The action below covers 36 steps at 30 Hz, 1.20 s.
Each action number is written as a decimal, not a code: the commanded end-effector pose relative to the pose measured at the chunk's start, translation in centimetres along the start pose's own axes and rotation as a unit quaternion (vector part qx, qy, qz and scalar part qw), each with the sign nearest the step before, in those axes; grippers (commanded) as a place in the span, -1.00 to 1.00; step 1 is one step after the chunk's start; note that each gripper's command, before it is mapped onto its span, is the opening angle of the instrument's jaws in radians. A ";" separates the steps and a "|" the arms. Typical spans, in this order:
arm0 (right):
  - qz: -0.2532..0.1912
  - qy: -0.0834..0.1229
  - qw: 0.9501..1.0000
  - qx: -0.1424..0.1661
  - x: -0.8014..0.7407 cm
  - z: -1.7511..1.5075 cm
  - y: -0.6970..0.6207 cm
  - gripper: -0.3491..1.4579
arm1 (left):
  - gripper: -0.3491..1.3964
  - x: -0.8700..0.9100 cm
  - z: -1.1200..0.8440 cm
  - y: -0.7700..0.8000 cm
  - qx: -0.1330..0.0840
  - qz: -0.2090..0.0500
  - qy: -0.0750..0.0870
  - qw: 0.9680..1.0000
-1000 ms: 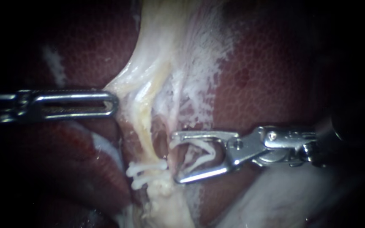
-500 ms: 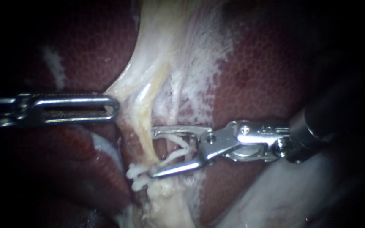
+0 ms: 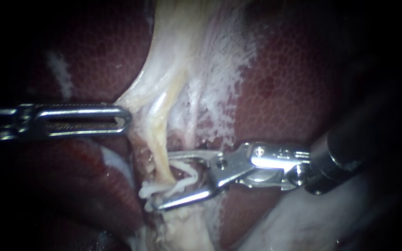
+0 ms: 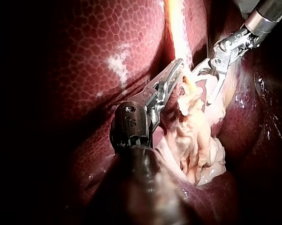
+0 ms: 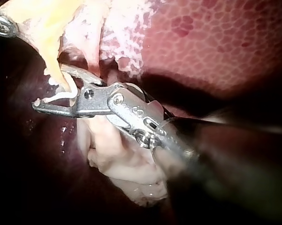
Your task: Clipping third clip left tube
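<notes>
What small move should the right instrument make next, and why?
Probably ease the right instrument's end effector a little further across the left tube before closing. Its wide jaws carry an open white clip, and the tube sits only at their mouth, just above the clips already on it. The left instrument holds the pale tissue taut.

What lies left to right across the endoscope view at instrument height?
Left instrument → pale tissue it grips → yellowish tube → loaded white clip → dark shaft. The right instrument straddles the tube, jaws holding that clip, so its tip is left out.
</notes>
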 end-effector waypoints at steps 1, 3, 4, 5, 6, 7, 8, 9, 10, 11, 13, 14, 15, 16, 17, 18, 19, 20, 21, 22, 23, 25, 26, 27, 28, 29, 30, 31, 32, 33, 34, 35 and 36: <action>0.001 -0.001 1.000 0.005 0.01 0.01 -0.01 -0.01 | -1.00 0.00 0.01 0.00 0.000 0.000 0.000 1.000; -0.001 -0.001 1.000 0.013 0.02 0.05 0.00 -0.02 | -1.00 0.00 0.01 0.01 0.000 0.000 0.000 1.000; -0.001 -0.001 1.000 0.015 0.02 0.06 0.01 -0.02 | -1.00 0.01 0.01 0.00 0.000 0.000 0.000 1.000; -0.002 -0.002 1.000 0.016 0.02 0.07 0.02 -0.02 | -1.00 0.01 0.01 0.00 0.000 0.000 0.000 1.000; -0.002 -0.002 1.000 0.017 0.03 0.09 0.05 -0.02 | -1.00 0.01 0.01 0.00 0.000 0.000 0.000 1.000; -0.002 -0.001 1.000 0.016 0.03 0.11 0.08 -0.02 | -1.00 0.01 0.01 0.00 0.000 0.000 0.000 1.000; -0.001 -0.001 1.000 0.016 0.03 0.12 0.09 -0.02 | -1.00 0.01 0.01 0.00 0.000 0.000 0.000 1.000; -0.001 -0.001 1.000 0.015 0.04 0.14 0.13 -0.02 | -1.00 0.02 0.02 -0.01 0.000 0.000 0.000 1.000; -0.001 -0.001 1.000 0.014 0.04 0.16 0.16 -0.02 | -1.00 0.02 0.02 -0.01 -0.001 0.000 0.000 1.000; -0.001 -0.001 1.000 0.014 0.05 0.17 0.19 -0.02 | -1.00 0.02 0.02 -0.01 0.001 0.000 0.000 1.000; 0.000 0.000 1.000 0.014 0.08 0.20 0.26 -0.02 | -1.00 0.02 0.02 -0.01 0.001 0.000 0.000 1.000; 0.001 0.000 1.000 0.013 0.09 0.21 0.29 -0.02 | -1.00 0.03 0.02 -0.01 0.001 0.000 0.000 1.000; 0.001 0.001 1.000 0.013 0.11 0.22 0.32 -0.02 | -1.00 0.03 0.03 -0.01 0.000 0.001 0.000 1.000; 0.002 0.001 1.000 0.012 0.14 0.23 0.35 -0.02 | -1.00 0.03 0.03 -0.01 0.000 0.001 0.000 1.000; 0.003 0.002 1.000 0.012 0.16 0.23 0.37 -0.02 | -1.00 0.03 0.03 -0.02 0.000 0.001 0.000 1.000; 0.004 0.002 1.000 0.012 0.19 0.22 0.39 -0.02 | -1.00 0.03 0.03 -0.02 0.000 0.001 0.000 1.000; 0.005 0.003 1.000 0.012 0.23 0.21 0.40 -0.02 | -1.00 0.03 0.03 -0.02 0.000 0.001 0.000 1.000; 0.006 0.004 1.000 0.012 0.27 0.19 0.41 -0.02 | -1.00 0.03 0.03 -0.02 0.000 0.001 0.000 1.000; 0.007 0.004 1.000 0.012 0.31 0.17 0.42 -0.02 | -1.00 0.04 0.03 -0.02 0.000 0.001 0.000 1.000; 0.009 0.006 1.000 0.009 0.37 0.14 0.43 -0.02 | -1.00 0.04 0.03 -0.02 0.000 0.001 0.000 1.000; 0.014 0.006 1.000 0.010 0.42 0.12 0.43 -0.02 | -1.00 0.04 0.03 -0.02 0.000 0.001 0.000 1.000; 0.011 0.008 1.000 0.011 0.52 0.07 0.44 -0.02 | -1.00 0.04 0.03 -0.02 0.000 0.001 0.000 1.000; 0.009 0.008 1.000 0.011 0.57 0.05 0.44 -0.02 | -1.00 0.04 0.03 -0.02 0.000 0.001 0.000 1.000; 0.007 0.009 1.000 0.012 0.61 0.03 0.44 -0.02 | -1.00 0.04 0.03 -0.02 0.000 0.001 0.000 1.000; 0.009 0.009 1.000 0.013 0.65 0.00 0.43 -0.02 | -1.00 0.04 0.03 -0.02 0.001 0.001 0.000 1.000; 0.009 0.010 1.000 0.013 0.68 -0.01 0.43 -0.02 | -1.00 0.04 0.03 -0.02 0.001 0.001 0.000 1.000; 0.010 0.010 1.000 0.013 0.70 -0.03 0.43 -0.03 | -1.00 0.04 0.03 -0.02 0.001 0.001 0.000 1.000; 0.011 0.010 1.000 0.014 0.71 -0.04 0.42 -0.03 | -1.00 0.04 0.03 -0.02 0.001 0.001 0.000 1.000; 0.011 0.010 1.000 0.012 0.72 -0.04 0.42 -0.03 | -1.00 0.04 0.03 -0.02 0.001 0.001 0.000 1.000; 0.011 0.011 1.000 0.011 0.72 -0.04 0.42 -0.03 | -1.00 0.04 0.03 -0.02 0.001 0.001 0.000 1.000; 0.011 0.010 1.000 0.011 0.71 -0.04 0.42 -0.04 | -1.00 0.04 0.03 -0.02 0.001 0.001 0.000 1.000; 0.010 0.010 1.000 0.011 0.71 -0.04 0.43 -0.04 | -1.00 0.04 0.04 -0.02 0.001 0.001 0.000 1.000; 0.010 0.010 1.000 0.011 0.71 -0.05 0.43 -0.05 | -1.00 0.04 0.04 -0.02 0.001 0.001 0.000 1.000</action>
